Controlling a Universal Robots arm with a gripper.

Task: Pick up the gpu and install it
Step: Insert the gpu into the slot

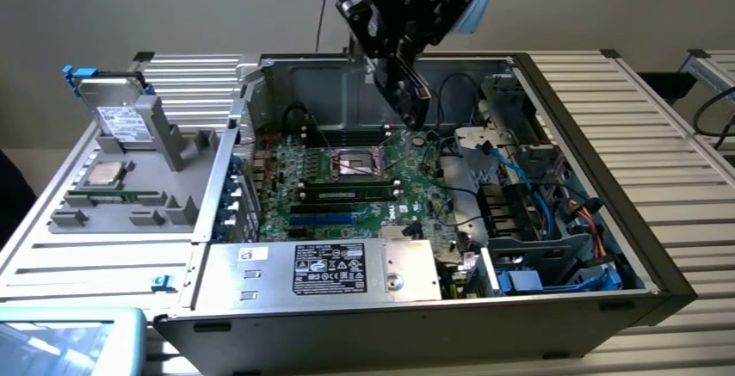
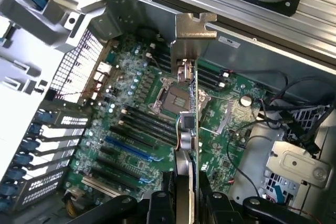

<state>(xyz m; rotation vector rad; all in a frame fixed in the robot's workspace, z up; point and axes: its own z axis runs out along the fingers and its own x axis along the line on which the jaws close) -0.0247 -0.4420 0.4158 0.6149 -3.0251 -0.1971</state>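
The gpu [image 1: 404,90] hangs edge-down above the open computer case [image 1: 638,264], over the rear part of the motherboard [image 1: 379,208]. My gripper [image 1: 402,45] is shut on the gpu's upper edge. In the wrist view the gpu [image 2: 188,129] is seen edge-on, a thin green card with its silver bracket [image 2: 194,27] at the far end. It is clamped between my dark fingers [image 2: 157,205], with my gripper [image 2: 186,203] centred on it. Below it lie the CPU socket [image 2: 176,98] and the long expansion slots [image 2: 131,150]. The card is not touching the board.
A silver power supply [image 1: 333,268] sits at the case's near side, and cables and drive bays [image 1: 552,221] fill the exterior view's right. A grey tray [image 1: 115,195] with a CPU [image 1: 109,172] and a drive [image 1: 120,118] stands on the exterior view's left.
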